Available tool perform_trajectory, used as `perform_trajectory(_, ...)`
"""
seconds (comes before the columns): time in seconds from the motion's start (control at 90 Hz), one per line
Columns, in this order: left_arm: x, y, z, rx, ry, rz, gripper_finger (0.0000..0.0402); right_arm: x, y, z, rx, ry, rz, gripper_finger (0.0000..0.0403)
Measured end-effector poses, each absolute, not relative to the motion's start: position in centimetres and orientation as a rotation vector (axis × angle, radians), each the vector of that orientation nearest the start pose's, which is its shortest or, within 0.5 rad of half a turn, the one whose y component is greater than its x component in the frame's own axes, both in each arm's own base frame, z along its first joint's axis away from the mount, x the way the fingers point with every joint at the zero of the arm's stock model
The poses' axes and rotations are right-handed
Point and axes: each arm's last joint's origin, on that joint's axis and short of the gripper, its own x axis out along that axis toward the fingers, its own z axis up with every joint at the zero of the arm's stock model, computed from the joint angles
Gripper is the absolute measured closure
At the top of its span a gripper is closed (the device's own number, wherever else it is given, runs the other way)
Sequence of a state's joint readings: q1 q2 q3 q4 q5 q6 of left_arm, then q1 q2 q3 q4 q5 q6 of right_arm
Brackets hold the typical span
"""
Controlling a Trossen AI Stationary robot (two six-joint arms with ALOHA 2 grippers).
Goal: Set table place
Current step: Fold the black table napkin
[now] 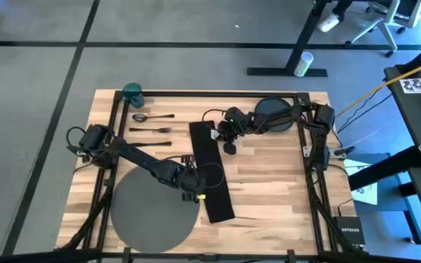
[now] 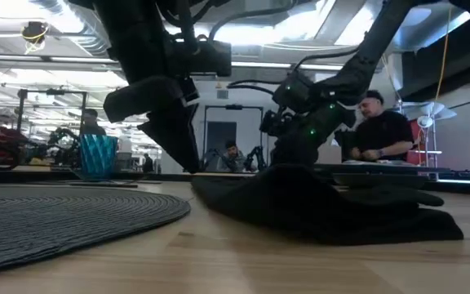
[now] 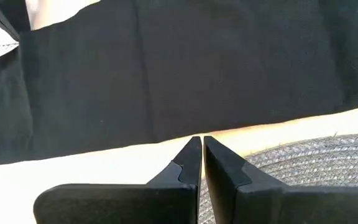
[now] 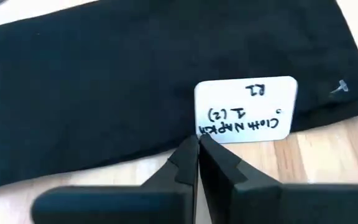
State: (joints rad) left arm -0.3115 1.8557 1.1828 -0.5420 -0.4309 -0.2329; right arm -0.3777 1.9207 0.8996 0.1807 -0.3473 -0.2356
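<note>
High view: napkin (image 1: pixel 210 171) lies between both pressed-together tools, left (image 1: pixel 194 191) and right (image 1: pixel 227 143).

My left arm reaches from the table's left edge toward the centre, elbow bent, wrist pitched down. My left gripper (image 1: pixel 193 191) sits low at the surface, its fingers (image 3: pixel 191 163) pressed together. My right arm extends from the far right corner leftward, forearm nearly level. My right gripper (image 1: pixel 227 146) points down near mid-table, fingertips (image 4: pixel 188 154) closed tight.
</note>
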Motion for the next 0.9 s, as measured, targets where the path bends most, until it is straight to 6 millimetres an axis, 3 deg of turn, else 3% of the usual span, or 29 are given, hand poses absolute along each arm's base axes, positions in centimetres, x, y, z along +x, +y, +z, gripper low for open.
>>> perform_trajectory(0.222,34.2,-9.7,16.3,0.235,1.109,0.234,0.0402,32.5,-12.1,12.4,-0.011,0.813,-0.014,0.0403)
perform_trajectory(0.5,34.0,-9.7,16.2,0.244,1.129,0.235,0.0402,32.0,-12.3,11.5,-0.089,0.912,-0.067,0.0403)
perform_trajectory(0.9,34.0,-9.7,16.2,0.231,1.126,0.242,0.0402,34.6,-13.3,12.2,-0.116,0.886,-0.054,0.0403)
